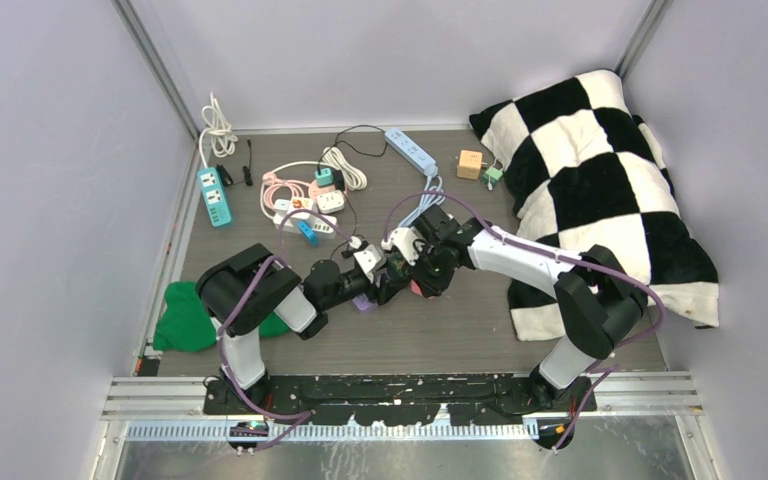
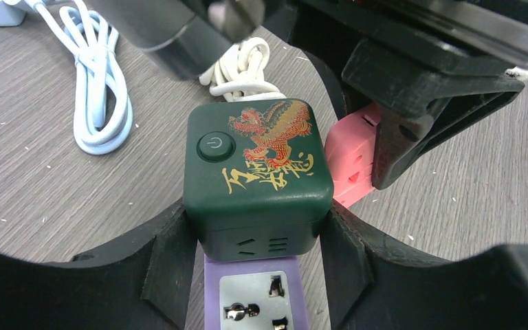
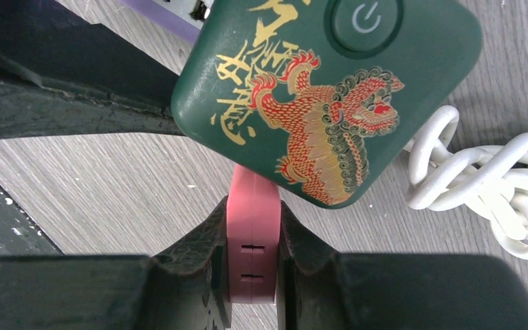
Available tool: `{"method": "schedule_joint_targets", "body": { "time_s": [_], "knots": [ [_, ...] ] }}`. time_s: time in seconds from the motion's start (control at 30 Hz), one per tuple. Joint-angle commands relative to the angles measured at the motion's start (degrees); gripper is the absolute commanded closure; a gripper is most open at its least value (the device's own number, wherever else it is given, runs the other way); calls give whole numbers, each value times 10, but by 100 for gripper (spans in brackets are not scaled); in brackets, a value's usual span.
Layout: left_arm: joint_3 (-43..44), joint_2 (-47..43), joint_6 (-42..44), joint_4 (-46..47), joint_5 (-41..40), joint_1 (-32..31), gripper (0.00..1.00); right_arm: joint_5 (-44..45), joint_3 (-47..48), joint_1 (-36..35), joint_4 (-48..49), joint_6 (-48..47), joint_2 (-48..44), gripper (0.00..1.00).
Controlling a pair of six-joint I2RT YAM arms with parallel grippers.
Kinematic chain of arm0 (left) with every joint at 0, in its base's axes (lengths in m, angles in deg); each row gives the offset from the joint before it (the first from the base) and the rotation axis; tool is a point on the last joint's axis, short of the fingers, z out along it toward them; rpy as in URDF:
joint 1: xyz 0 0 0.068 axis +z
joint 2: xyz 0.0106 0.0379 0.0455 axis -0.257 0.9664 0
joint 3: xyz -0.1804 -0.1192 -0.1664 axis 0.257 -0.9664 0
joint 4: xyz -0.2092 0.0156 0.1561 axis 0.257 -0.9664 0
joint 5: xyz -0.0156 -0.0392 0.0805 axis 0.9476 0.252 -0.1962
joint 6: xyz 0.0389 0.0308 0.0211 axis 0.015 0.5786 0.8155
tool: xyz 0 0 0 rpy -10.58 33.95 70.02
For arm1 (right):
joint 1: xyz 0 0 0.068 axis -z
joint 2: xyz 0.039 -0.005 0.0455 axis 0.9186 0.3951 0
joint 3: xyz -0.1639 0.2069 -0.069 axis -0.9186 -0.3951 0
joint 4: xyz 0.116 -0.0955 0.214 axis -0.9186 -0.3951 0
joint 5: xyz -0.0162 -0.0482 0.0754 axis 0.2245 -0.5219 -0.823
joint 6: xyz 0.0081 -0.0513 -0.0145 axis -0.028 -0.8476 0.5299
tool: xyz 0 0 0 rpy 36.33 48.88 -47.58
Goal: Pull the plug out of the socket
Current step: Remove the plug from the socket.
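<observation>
A dark green cube socket [image 2: 256, 175] with a red and gold dragon print is held above the wood table at the centre, also seen in the right wrist view [image 3: 323, 89]. My left gripper [image 2: 256, 234] is shut on its two sides. A pink plug [image 3: 252, 234] sticks out of the cube's side and also shows in the left wrist view [image 2: 349, 161]. My right gripper [image 3: 252, 254] is shut on it. A purple adapter [image 2: 256, 295] sits against the cube's near face, between my left fingers. In the top view both grippers meet at the cube [image 1: 400, 268].
A coiled white cord [image 3: 495, 185] lies right behind the cube. A light blue cable [image 2: 100, 89] lies behind my grippers. Power strips [image 1: 214, 195] and cables sit at the back, a checkered pillow [image 1: 600, 190] on the right, a green cloth [image 1: 185, 318] at the near left.
</observation>
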Motion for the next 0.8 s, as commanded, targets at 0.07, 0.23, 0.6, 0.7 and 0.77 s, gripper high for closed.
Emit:
{"method": "schedule_joint_targets", "body": {
  "time_s": [0.07, 0.23, 0.6, 0.7, 0.77],
  "knots": [
    [-13, 13, 5, 29, -41, -11, 100, -1, -22, -31, -12, 1, -18, 99],
    [-20, 21, 6, 29, -53, -11, 100, 26, -65, 12, -16, -9, -36, 99],
    [-17, 25, 5, 29, -55, -11, 100, 19, -62, 46, -20, -1, -39, 99],
    [-19, 24, 3, 29, -57, -11, 100, 11, -58, 35, -19, 3, -35, 99],
    [-18, 25, 2, 29, -57, -11, 100, 10, -51, 18, -20, 4, -30, 99]
  ]
}}
